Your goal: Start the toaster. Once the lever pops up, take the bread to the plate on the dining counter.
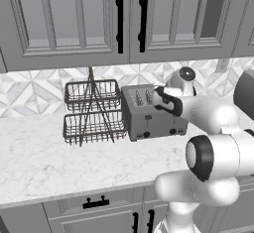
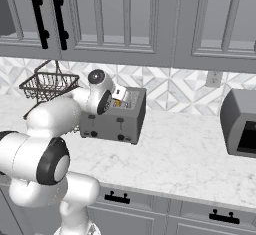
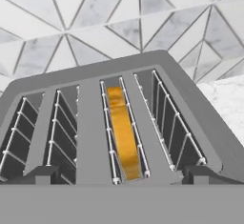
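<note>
the toaster stands on the white marbled bench, near the tiled back wall, its two levers and dark knobs on the near face. the white arm reaches over its top from the left, covering the left part of its top. a wire basket rack sits further left behind the arm. a grey boxy appliance stands at the far right. grey cabinets hang above.
</note>
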Robot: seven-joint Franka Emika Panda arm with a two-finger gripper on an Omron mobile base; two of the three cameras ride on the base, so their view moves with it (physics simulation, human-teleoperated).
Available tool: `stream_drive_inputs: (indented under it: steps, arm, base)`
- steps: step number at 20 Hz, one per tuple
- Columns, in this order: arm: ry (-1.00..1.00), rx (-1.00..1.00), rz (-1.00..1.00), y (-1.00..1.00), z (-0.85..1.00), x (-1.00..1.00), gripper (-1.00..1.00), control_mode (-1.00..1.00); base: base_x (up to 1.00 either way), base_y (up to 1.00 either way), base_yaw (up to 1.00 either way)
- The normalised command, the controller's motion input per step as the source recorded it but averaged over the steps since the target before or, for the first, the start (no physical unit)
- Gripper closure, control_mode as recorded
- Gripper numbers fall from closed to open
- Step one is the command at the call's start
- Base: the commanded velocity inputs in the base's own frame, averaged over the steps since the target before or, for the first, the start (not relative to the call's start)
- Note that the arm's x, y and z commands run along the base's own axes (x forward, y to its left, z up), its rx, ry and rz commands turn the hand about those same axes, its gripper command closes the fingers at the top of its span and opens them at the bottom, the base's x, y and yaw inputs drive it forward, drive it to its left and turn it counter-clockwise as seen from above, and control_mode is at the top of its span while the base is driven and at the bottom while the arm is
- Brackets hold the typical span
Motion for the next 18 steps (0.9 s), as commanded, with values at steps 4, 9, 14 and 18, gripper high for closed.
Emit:
stream_drive_inputs:
  steps: [4, 9, 14, 18]
  arm:
    - [0.0, 0.0, 0.07, 0.0, -0.13, 0.15, -1.0, -1.0]
    - [0.0, 0.0, 0.06, -0.01, -0.18, 0.28, -1.0, -1.0]
    - [0.0, 0.0, 0.03, -0.04, -0.08, 0.18, -1.0, -1.0]
    - [0.0, 0.0, 0.03, 0.0, -0.12, 0.0, -1.0, -1.0]
  base:
    - [0.0, 0.0, 0.0]
    - [0.0, 0.0, 0.0]
    - [0.0, 0.0, 0.0]
    - [0.0, 0.0, 0.0]
